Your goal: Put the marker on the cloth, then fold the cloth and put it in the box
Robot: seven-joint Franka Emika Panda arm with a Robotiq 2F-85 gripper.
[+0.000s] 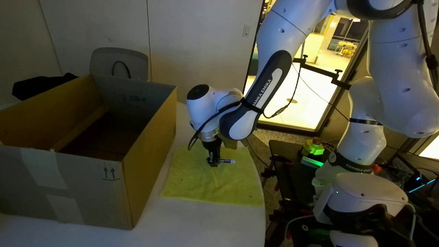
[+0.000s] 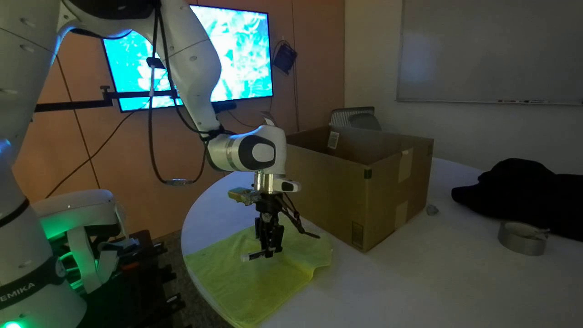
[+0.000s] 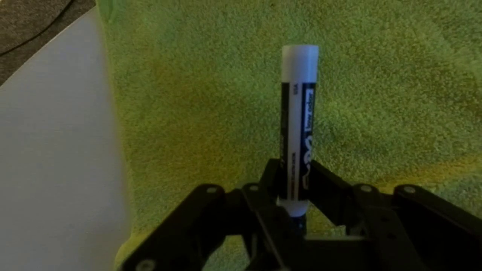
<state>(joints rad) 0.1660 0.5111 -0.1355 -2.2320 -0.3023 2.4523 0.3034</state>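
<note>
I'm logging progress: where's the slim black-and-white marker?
In the wrist view, the marker is right of centre, clamped in the black claw over the fuzzy yellow-green cloth.

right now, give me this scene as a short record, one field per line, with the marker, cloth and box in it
surface: white table
spread on it: yellow-green cloth, unfolded
beside the cloth: cardboard box, open-topped
held: low-odor marker, between the fingers, over the cloth
marker touching cloth: cannot tell
steps left: release marker, fold cloth, box it

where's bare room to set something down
In an exterior view's foreground, bare tabletop lies between cloth, box and grey roll; another patch borders the cloth and the box's arrow-printed side. Crowded: over the cloth, where the pincer grips the marker.
</note>
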